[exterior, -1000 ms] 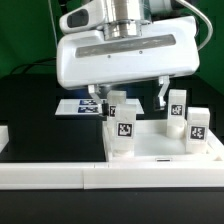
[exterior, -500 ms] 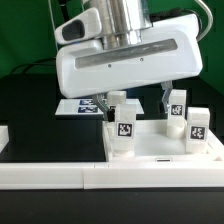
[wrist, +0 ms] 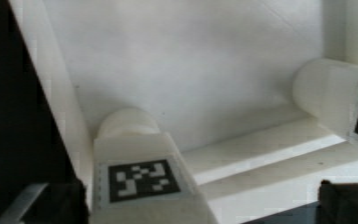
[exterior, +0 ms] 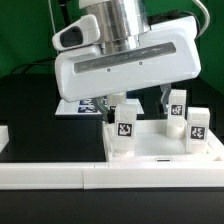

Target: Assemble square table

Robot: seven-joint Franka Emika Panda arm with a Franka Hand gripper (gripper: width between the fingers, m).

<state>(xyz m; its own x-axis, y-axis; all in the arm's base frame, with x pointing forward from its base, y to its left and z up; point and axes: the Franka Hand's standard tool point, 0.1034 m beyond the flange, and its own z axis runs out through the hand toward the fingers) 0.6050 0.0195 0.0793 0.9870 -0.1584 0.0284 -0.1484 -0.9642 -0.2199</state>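
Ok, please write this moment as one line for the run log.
slab: against fence | legs standing on slab: four | pincer: above the legs, holds nothing visible, jaw state unclear | marker board: behind

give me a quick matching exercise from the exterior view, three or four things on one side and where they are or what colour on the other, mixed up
Things:
1. gripper
2. marker board
3. nearest leg
4. tabletop slab

Descriptions:
A. flat on the black table, behind, toward the exterior view's left
B. upright at the slab's near corner, tag facing the camera
C. hanging above the slab from the white wrist housing
D. white, lying flat with legs standing on it

Pairs: 1-C, 2-A, 3-B, 4-D
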